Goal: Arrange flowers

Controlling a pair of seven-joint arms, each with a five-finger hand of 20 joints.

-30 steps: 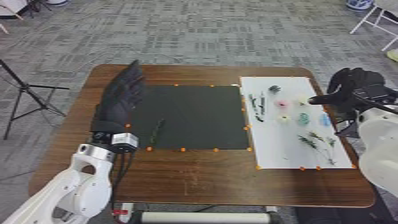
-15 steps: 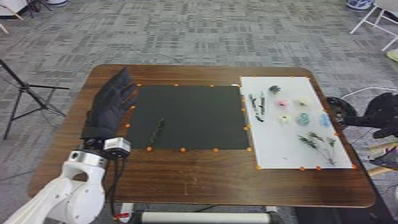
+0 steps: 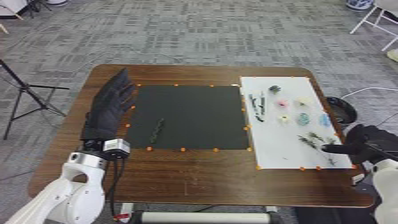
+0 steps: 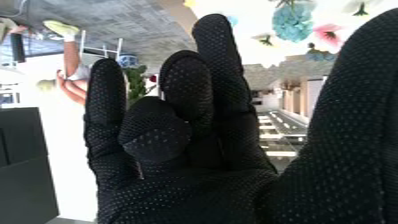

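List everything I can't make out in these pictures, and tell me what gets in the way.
- Part of the white sheet's right edge: head view, hidden behind the right hand.
- Leaf detail of the dark sprig: head view, too small and dark against the black mat.
- Stem end of the blue flower: right wrist view, cut off by the top edge.

Bright, even indoor light across the 2 views.
In the head view, the white sheet [image 3: 274, 156] beside the tabletop's [image 3: 191, 175] right edge is the brightest area, the black sheet [image 3: 191, 115] looks matte and dark, and shadows are faint; in the right wrist view, ceiling lights [image 4: 270, 136] glare white in the background.
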